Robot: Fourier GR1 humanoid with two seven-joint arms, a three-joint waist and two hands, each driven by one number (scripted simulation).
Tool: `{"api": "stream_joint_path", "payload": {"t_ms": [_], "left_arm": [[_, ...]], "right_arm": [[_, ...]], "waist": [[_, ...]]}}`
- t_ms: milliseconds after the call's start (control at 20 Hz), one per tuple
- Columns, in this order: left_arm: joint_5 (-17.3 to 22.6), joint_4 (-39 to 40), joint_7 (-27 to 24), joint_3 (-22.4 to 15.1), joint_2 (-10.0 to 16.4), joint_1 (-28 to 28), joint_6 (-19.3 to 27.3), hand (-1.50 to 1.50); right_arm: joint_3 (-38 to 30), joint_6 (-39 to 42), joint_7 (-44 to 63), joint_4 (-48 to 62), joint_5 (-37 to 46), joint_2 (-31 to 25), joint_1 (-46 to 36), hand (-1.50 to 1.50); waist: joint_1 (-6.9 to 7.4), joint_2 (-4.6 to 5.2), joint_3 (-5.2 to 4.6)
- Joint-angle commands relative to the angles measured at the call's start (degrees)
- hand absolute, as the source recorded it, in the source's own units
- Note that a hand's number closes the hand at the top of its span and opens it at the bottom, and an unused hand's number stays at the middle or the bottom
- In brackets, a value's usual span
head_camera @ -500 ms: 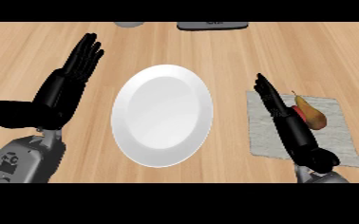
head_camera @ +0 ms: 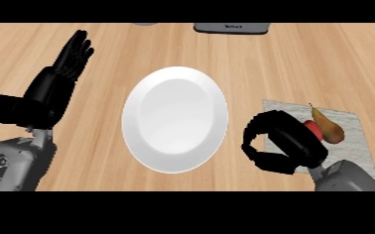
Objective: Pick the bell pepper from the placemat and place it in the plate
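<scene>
Pepper (head_camera: 331, 129) beside curled right hand (head_camera: 287, 147)

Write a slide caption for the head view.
Right hand curled beside the bell pepper on the placemat; white plate at centre, left hand resting open.

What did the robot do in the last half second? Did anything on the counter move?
The right hand curled its fingers, straight a moment ago, beside the red bell pepper; it does not visibly enclose it. The pepper remains on the grey cloth placemat, the white round plate has not moved, and the open left hand rests at the left as before.
</scene>
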Motion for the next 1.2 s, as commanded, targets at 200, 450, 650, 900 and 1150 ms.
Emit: {"api": "stream_joint_path", "payload": {"t_ms": [200,450,650,900,1150], "left_arm": [[-0.01,0.62,0.97,3.00,1.26,0.81,0.32,0.00],[-1.51,2.55,-0.41,3.87,0.34,0.91,-0.17,0.00],[-2.29,0.15,-1.86,4.26,-0.83,4.50,-0.82,0.00],[-2.12,1.49,-0.68,4.88,0.09,3.20,-0.80,0.00],[-1.54,1.52,0.32,5.96,0.55,3.29,-0.74,0.00]], "right_arm": [[2.83,-24.10,-21.68,18.99,9.56,9.47,9.61,-1.50],[-2.57,-22.57,-35.90,19.42,2.79,8.72,9.51,-1.50],[-2.25,-21.28,-21.26,3.57,12.27,4.09,10.17,-1.50],[-3.07,-18.55,-1.62,-3.88,26.30,-2.62,9.73,-1.50],[-1.93,-7.80,15.54,-7.97,38.43,-6.48,11.43,-1.50]], "waist": [[-1.45,1.52,0.71],[-2.14,1.26,0.55],[-2.43,0.99,0.43],[-4.25,0.46,0.13],[-4.65,0.19,0.00]]}}
